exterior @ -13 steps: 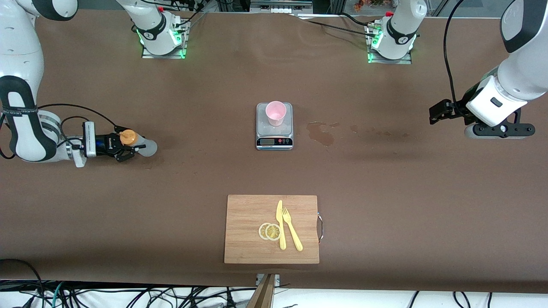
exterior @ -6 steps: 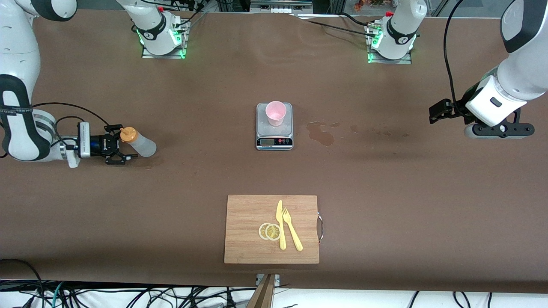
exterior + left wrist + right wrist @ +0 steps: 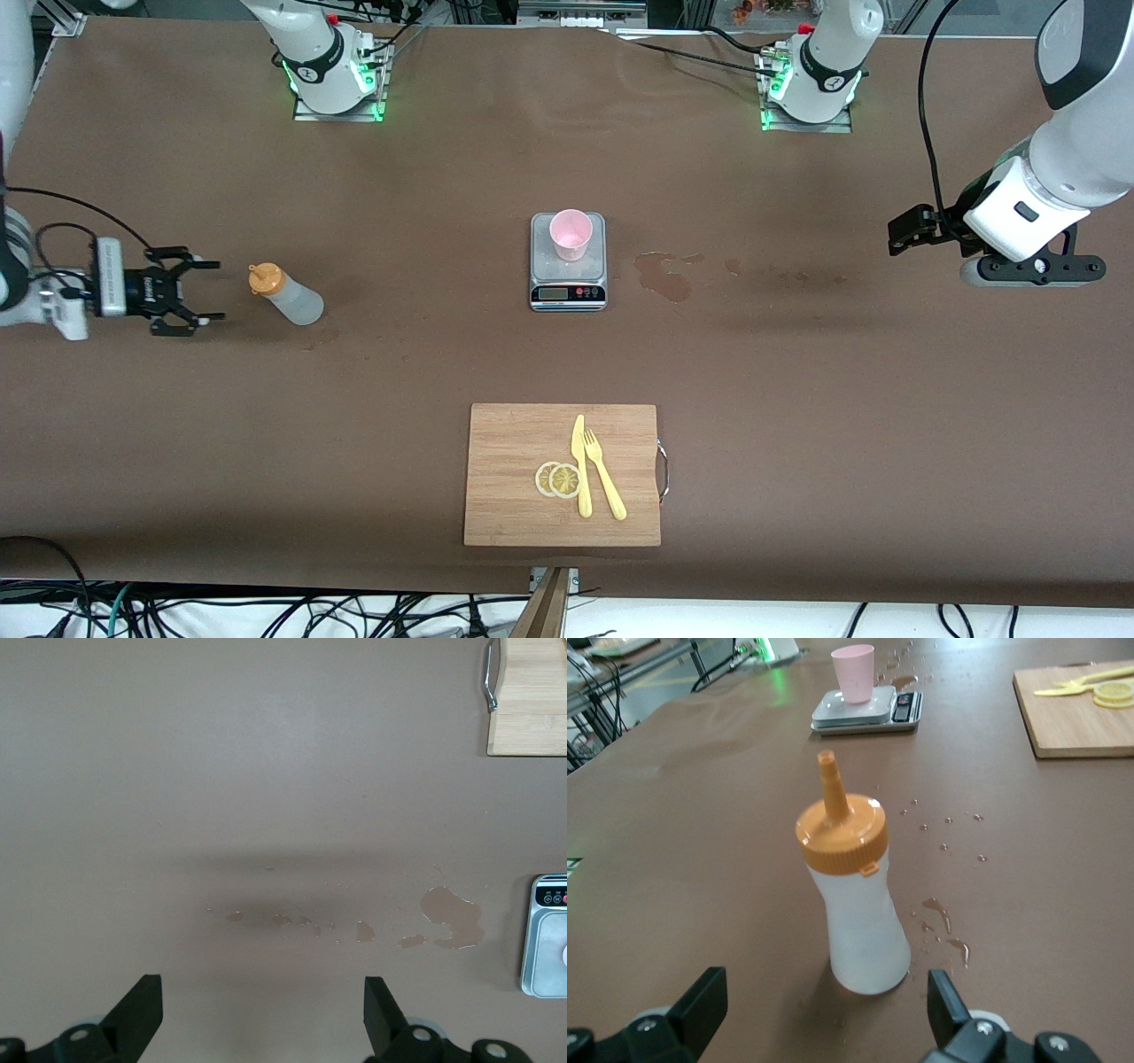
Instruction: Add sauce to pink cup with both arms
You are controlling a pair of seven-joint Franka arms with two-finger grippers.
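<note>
The sauce bottle (image 3: 288,295), whitish with an orange nozzle cap, stands upright by itself on the brown table toward the right arm's end. My right gripper (image 3: 204,290) hangs low beside it, open and clear of it. In the right wrist view the bottle (image 3: 855,904) stands just ahead of the open right gripper (image 3: 824,1014), with nothing between the fingers. The pink cup (image 3: 570,234) stands on the grey scale (image 3: 568,288) at mid-table; it also shows in the right wrist view (image 3: 853,672). My left gripper (image 3: 899,232) waits open over the left arm's end of the table, empty (image 3: 263,1005).
A brown stain (image 3: 664,276) and droplets lie on the table beside the scale, toward the left arm's end. A wooden cutting board (image 3: 514,496) with a yellow knife, a fork and lemon slices lies nearer the front camera than the scale.
The right gripper has opened off the bottle's body and drawn back toward the right arm's end of the table. The bottle stays standing. The left arm has not moved.
</note>
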